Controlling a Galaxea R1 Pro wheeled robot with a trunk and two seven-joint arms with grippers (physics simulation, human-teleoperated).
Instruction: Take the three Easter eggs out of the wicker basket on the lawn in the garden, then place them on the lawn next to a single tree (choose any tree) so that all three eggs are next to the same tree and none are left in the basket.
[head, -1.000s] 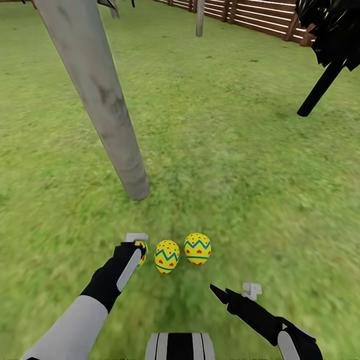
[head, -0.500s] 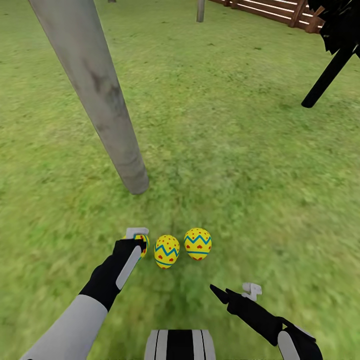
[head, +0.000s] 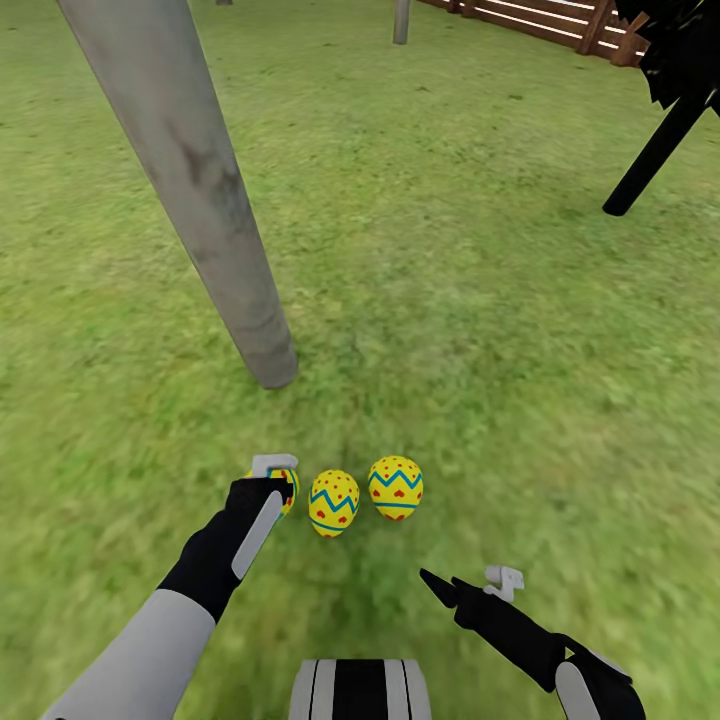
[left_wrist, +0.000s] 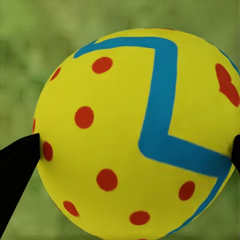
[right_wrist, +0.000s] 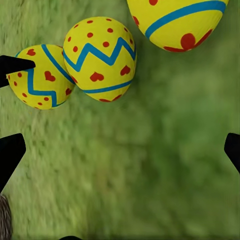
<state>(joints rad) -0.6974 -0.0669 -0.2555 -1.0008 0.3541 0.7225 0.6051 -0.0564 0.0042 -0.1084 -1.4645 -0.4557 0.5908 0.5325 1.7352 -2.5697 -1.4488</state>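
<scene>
3 eggs (head: 335, 502) in row before tree (head: 200, 200)

The egg (left_wrist: 135, 135) between the left gripper's fingers (left_wrist: 17, 175) looked smooth, painted and matt; the lawn (head: 480, 330) behind was rough, mottled grass.

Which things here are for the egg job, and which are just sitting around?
For the job:
- three yellow Easter eggs with red dots and blue zigzags
- pale grey straight tree trunk
- mottled green lawn
- left gripper, around one egg

Just around:
- dark thin-trunked tree
- brown slatted wooden fence
</scene>
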